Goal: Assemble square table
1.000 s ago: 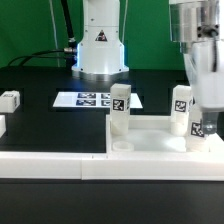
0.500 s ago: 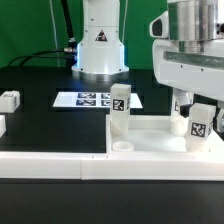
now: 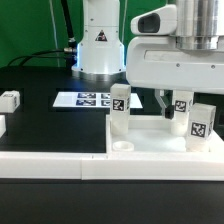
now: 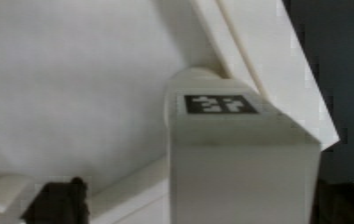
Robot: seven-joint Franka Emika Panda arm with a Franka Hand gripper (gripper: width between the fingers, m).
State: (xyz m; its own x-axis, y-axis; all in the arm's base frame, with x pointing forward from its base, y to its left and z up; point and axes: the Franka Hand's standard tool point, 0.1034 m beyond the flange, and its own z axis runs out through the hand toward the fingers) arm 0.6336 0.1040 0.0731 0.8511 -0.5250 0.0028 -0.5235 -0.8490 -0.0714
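The gripper (image 3: 167, 104) hangs low over the far side of the square tabletop (image 3: 150, 140), its dark fingertips (image 3: 160, 101) just above the slab, and a tagged white leg shows between them; they stand apart, though the wrist body hides most of them. One leg (image 3: 120, 110) stands upright in a corner of the slab off to the exterior view's left of the hand, and a second leg (image 3: 200, 122) stands close beside the hand on the exterior view's right. The wrist view shows a tagged white part (image 4: 236, 150), probably that nearer leg, between the two open fingertips (image 4: 58, 198). A third leg (image 3: 9, 100) lies well away across the black table (image 3: 40, 120). If the step in hand is seating the nearer leg, the hand should come in square to it, fingers straddling its body, so the grip does not tilt it in its socket or nudge the slab off the white wall (image 3: 50, 165) it rests against.
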